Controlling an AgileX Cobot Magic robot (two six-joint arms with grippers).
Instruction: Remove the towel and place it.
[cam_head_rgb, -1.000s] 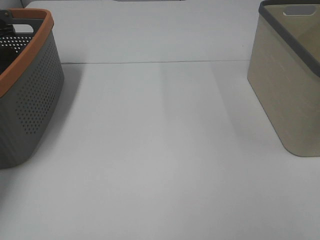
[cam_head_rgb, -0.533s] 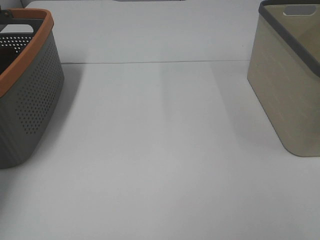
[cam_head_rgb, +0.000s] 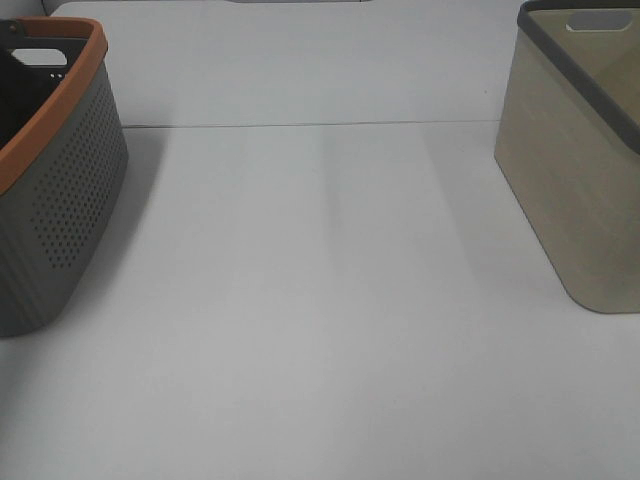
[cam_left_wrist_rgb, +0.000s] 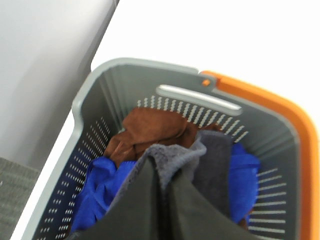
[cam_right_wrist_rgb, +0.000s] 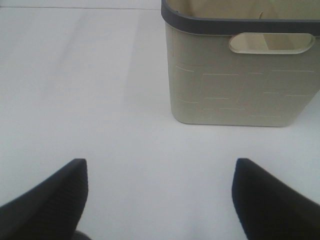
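Observation:
The towel, a dark grey-black fluffy cloth, lies in the grey basket with an orange rim. One bunched fold rises to my left gripper. That gripper is shut, and the fold is pinched at its tips above the basket. In the exterior view the same basket stands at the far left with a dark mass inside. Neither gripper shows there. My right gripper hangs open over bare table, short of the beige basket, with nothing between its fingers.
A brown cloth and blue cloths also lie in the grey basket. The beige basket with a dark rim stands at the far right of the white table. A seam crosses the table farther back.
The dark gripper part at the basket's far-left edge has left the exterior view. The perforated inner wall seen before is now covered by a dark mass. The right side is unchanged.

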